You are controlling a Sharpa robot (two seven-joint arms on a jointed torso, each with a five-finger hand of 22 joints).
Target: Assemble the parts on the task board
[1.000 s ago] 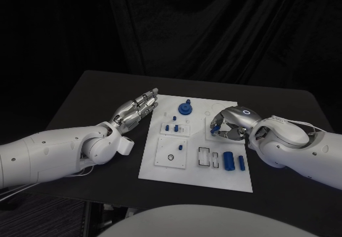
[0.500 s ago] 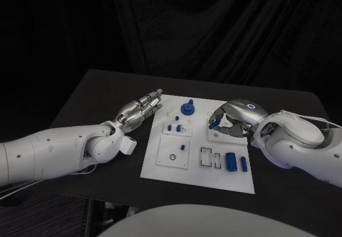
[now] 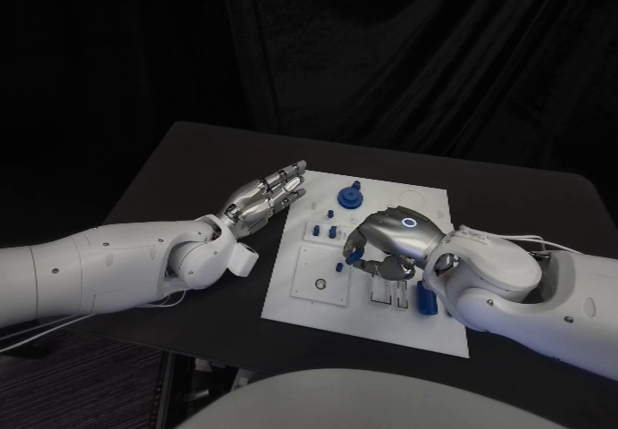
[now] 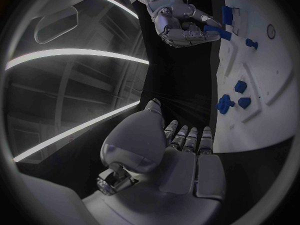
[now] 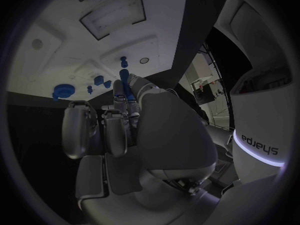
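Note:
The white task board (image 3: 387,326) lies mid-table. My right hand (image 3: 387,239) hovers over its middle and pinches a small blue peg (image 3: 353,258), also seen as the peg (image 5: 125,81) between thumb and fingers. Beyond the peg are a standing blue pin (image 5: 124,61) and a round hole (image 5: 144,60). My left hand (image 3: 264,197) is open with its fingers stretched out flat, just off the board's left edge. A blue knob (image 3: 349,195) stands at the back of the board, with small blue pegs (image 3: 315,231) in front of it. The left wrist view shows the right hand (image 4: 181,22) holding the peg (image 4: 219,31).
A blue cylinder (image 3: 428,299) lies at the board's right front, partly behind my right forearm. Rectangular slots (image 3: 384,293) sit beside it, and a square plate with a ring hole (image 3: 318,285) lies at the left front. Bare black table (image 3: 193,170) surrounds the board.
My right hand has carried the blue peg from the board's back right toward its middle, leftward and nearer to me. The left hand has hardly moved. The camera has shifted a little.

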